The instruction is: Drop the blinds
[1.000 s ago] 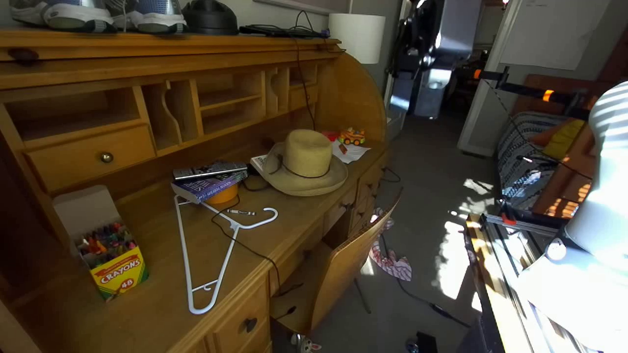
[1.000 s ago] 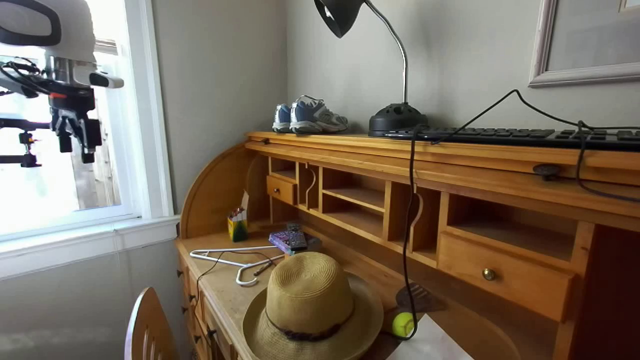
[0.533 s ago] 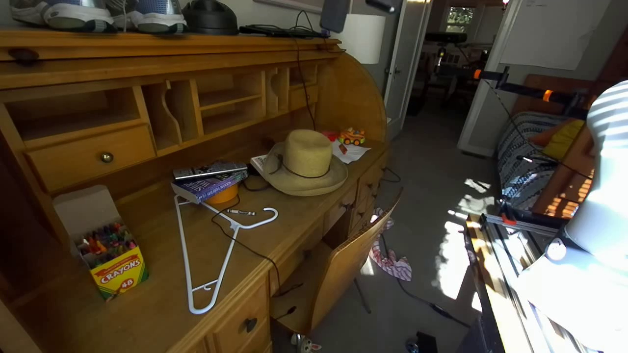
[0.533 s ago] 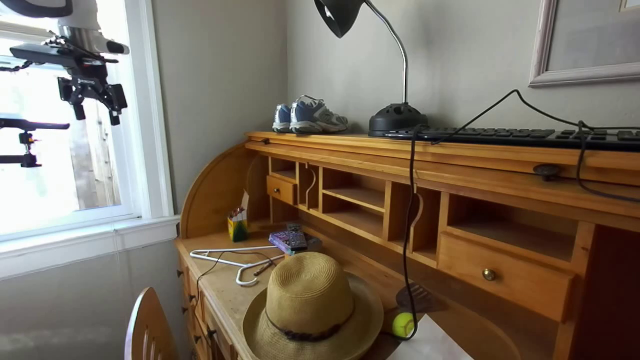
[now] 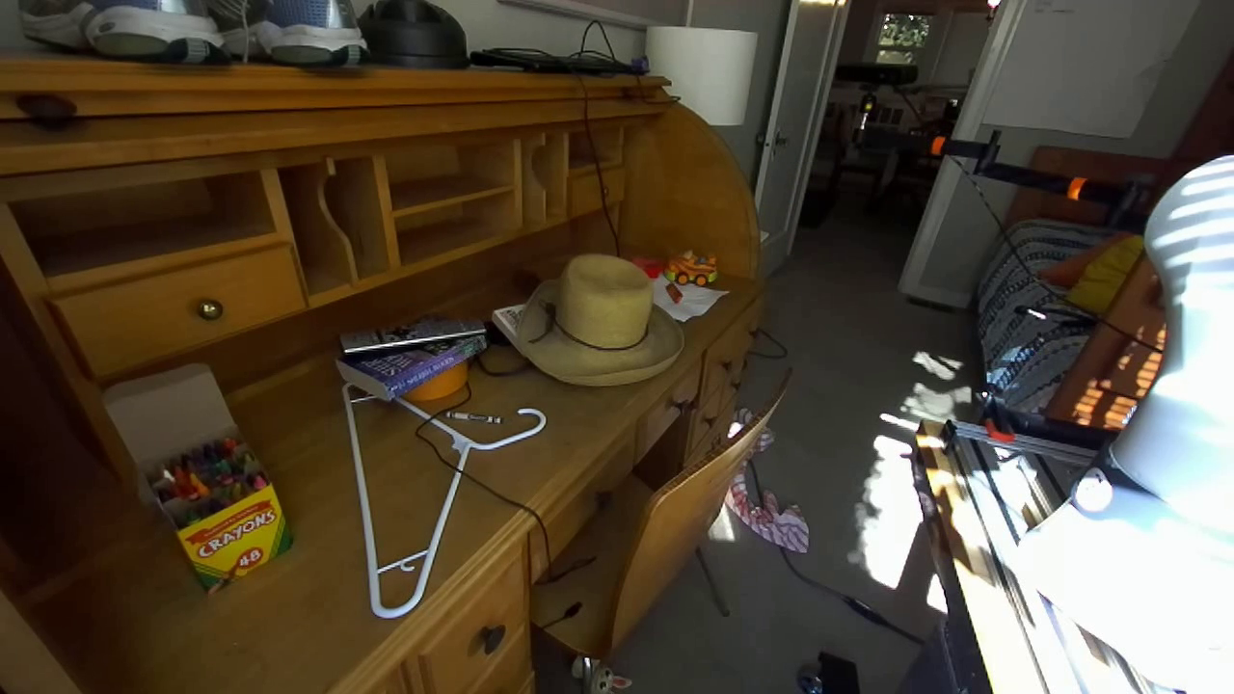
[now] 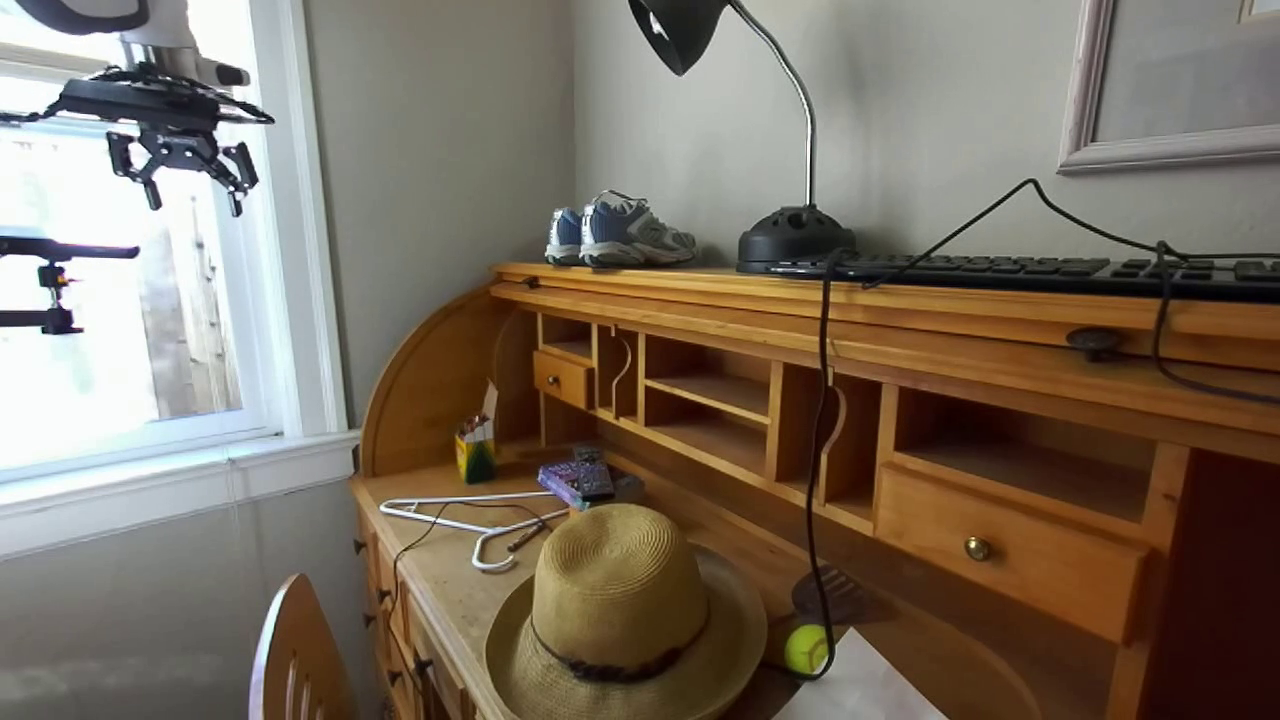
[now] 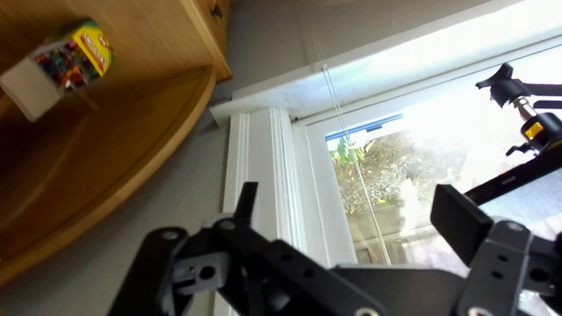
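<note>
The hand (image 6: 195, 201) is hovering before the window (image 6: 165, 300), its fingers (image 7: 460, 224) standing wide apart, in the wrist view a thin pale cord (image 7: 361, 177) is hanging along this window

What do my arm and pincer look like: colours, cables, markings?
The arm has a smooth, rounded white shell; its stripes look like sunlight. A silvery collar leads to the black two-fingered pincer, with angular links, blocky fingertips and grey brackets. Black cables loop near the collar. I can read no lettering on either.
</note>
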Action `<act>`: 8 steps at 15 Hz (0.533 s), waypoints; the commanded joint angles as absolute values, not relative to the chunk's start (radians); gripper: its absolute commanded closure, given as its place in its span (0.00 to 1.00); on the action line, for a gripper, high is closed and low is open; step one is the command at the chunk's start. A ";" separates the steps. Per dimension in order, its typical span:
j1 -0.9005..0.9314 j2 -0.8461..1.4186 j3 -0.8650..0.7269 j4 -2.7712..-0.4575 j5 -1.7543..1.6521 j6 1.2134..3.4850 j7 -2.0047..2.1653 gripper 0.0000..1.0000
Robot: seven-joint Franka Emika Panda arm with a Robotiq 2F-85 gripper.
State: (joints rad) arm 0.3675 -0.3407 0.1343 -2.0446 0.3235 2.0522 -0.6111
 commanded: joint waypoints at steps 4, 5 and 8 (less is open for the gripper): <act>0.393 -0.311 0.171 -2.039 0.365 2.178 -0.682 0.00; 0.393 -0.310 0.172 -2.039 0.365 2.178 -0.682 0.00; 0.388 -0.312 0.169 -2.039 0.364 2.178 -0.682 0.00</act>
